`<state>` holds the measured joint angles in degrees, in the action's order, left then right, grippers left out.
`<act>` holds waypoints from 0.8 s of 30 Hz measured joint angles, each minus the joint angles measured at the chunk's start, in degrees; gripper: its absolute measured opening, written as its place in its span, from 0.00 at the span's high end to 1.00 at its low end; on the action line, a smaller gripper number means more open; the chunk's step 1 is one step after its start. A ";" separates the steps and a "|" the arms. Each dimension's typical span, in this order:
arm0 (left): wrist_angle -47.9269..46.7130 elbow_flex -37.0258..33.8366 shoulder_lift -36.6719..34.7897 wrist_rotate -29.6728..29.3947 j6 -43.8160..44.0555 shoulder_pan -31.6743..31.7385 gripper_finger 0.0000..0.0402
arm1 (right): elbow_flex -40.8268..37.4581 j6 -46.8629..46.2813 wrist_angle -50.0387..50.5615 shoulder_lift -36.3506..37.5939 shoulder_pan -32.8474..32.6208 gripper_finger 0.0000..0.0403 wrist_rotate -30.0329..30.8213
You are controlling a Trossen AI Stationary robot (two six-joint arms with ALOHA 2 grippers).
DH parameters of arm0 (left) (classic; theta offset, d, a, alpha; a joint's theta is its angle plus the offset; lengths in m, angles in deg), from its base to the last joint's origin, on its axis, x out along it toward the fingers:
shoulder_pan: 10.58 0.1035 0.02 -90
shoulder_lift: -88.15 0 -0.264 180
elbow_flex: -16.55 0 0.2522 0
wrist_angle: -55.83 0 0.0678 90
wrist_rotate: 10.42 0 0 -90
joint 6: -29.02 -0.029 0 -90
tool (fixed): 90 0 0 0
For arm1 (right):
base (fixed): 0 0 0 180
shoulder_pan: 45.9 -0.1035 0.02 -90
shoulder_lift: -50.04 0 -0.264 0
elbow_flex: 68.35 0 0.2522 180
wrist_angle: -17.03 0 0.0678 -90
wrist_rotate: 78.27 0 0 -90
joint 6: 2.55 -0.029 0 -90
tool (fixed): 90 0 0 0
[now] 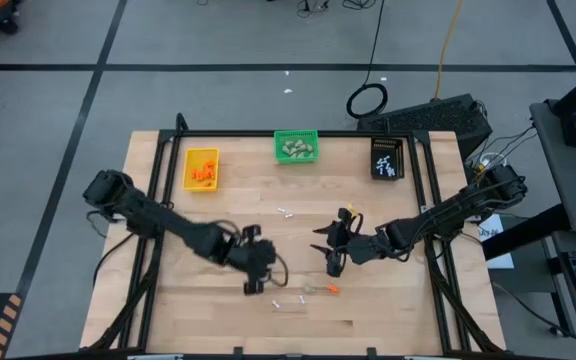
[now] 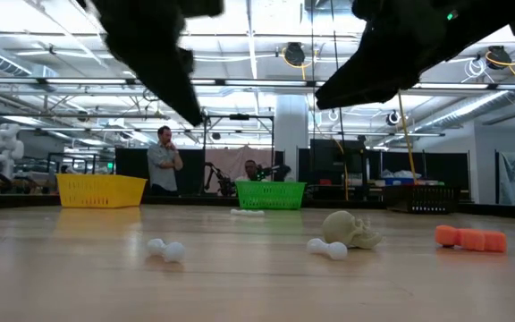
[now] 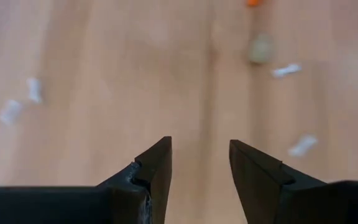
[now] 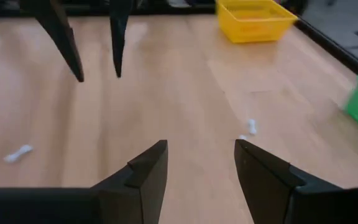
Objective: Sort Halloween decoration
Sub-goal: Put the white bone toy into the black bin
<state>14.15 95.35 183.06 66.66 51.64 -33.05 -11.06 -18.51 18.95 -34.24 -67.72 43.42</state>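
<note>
Hovering over bare wood, the left gripper (image 3: 200,163) is parted and empty; it should shift sideways to reach one white stick (image 1: 277,303) just beside it. The skull (image 2: 351,229) and orange bit (image 1: 332,289) lie near the right gripper (image 4: 200,165), also apart and empty
</note>
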 joint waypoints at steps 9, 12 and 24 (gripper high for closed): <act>-3.12 0.00 0.00 -1.50 -21.60 12.32 0.60 | -0.02 -3.32 -0.23 -6.34 2.36 0.58 1.30; -3.48 0.00 0.00 -0.39 -26.16 15.93 0.60 | -0.02 -3.95 -0.34 -8.72 2.96 0.58 1.30; 0.14 0.02 3.62 7.70 -41.53 28.45 0.60 | -0.02 1.02 3.01 -8.28 1.42 0.58 -0.12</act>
<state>14.29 95.37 186.68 74.36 10.12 -4.60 -11.08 -17.48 21.97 -42.51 -66.30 43.30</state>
